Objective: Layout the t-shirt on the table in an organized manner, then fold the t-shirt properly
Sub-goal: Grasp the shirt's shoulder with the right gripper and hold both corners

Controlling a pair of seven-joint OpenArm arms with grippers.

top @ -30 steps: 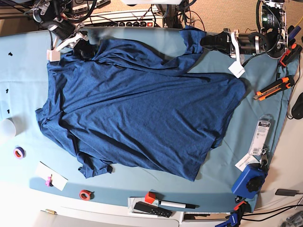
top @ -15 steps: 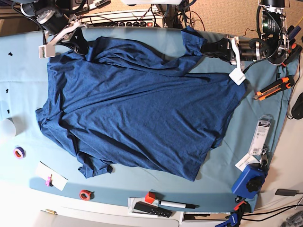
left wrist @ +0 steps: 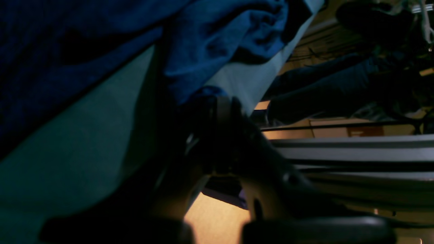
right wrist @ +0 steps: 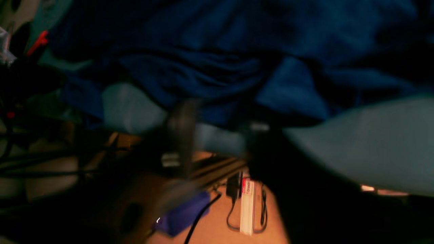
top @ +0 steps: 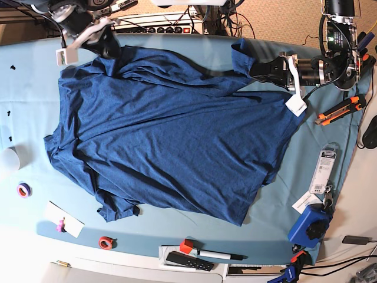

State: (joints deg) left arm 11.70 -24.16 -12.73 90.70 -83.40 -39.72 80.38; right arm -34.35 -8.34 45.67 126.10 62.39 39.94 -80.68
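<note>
Navy-blue heathered cotton t-shirt (top: 168, 127) lay spread, still wrinkled, across most of the wide table with the light teal cloth cover (top: 29, 76). One sleeve (top: 118, 207) was bunched at the near edge and the other sleeve (top: 242, 53) pulled up toward the far right corner.

My left gripper (top: 259, 65) sat at that far right sleeve, jaws clamped shut on the t-shirt fabric; the left wrist view showed cloth pinched at the dark fingertips (left wrist: 217, 105), with the table edge and floor clutter behind.

My right gripper (top: 106, 47) was at the far left corner of the shirt, by the bunched folds there. The right wrist view was too blurred to read the jaws, and in the base view I could not tell if it had any cloth.

Clutter ringed the shirt:
- white paper cup (top: 9, 159), purple tape roll (top: 23, 190) and white card with a pink clip (top: 63, 219) on the left side
- red tape roll (top: 106, 242), black remote (top: 189, 261) and black marker with a red block (top: 212, 253) at the near edge
- orange-and-black utility knife (top: 340, 109), packaged item in a clear blister (top: 323, 171) and blue clamp tool (top: 311, 227) on the right side

None of it touched the shirt. White tags (top: 294, 103) hung off both arms near the cloth.
</note>
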